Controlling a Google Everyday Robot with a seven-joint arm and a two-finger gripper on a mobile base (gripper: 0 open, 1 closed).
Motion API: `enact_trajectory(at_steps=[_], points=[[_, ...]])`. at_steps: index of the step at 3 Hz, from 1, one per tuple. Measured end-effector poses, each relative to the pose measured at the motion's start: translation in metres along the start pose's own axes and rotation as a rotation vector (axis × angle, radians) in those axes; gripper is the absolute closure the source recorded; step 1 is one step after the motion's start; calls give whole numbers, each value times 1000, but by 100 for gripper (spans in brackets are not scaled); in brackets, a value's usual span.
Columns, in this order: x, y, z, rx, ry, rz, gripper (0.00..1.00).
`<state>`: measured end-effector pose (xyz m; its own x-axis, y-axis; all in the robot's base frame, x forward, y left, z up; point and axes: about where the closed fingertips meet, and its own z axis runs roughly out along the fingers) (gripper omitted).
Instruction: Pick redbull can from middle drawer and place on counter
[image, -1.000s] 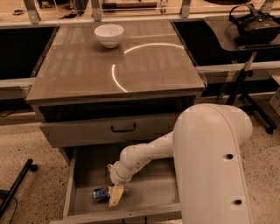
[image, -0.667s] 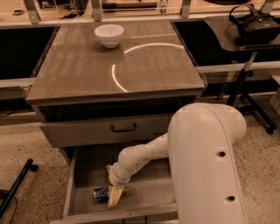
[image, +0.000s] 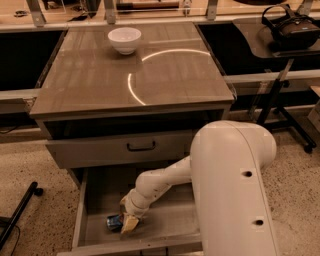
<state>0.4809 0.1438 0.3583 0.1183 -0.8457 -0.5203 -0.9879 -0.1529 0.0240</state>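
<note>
The redbull can lies on its side on the floor of the open middle drawer, near the drawer's front left. My gripper reaches down into the drawer from the white arm and sits right against the can's right end. The arm hides part of the can. The counter is the glossy cabinet top above, with a curved light reflection on it.
A white bowl stands at the back of the counter. The drawer above, with a black bar handle, is shut. My arm's large white body fills the lower right. A black stand with a headset is at right, a black stand leg at left.
The arm's white body has shifted slightly to the left. The gripper stays beside the can at the same spot in the drawer.
</note>
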Motion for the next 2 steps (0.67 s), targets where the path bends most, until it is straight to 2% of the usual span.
enact_trajectory(at_steps=[1,2], points=[[2,3,5,-15,-25,8,54],[-1,5,-19,9,-66,-8,77]])
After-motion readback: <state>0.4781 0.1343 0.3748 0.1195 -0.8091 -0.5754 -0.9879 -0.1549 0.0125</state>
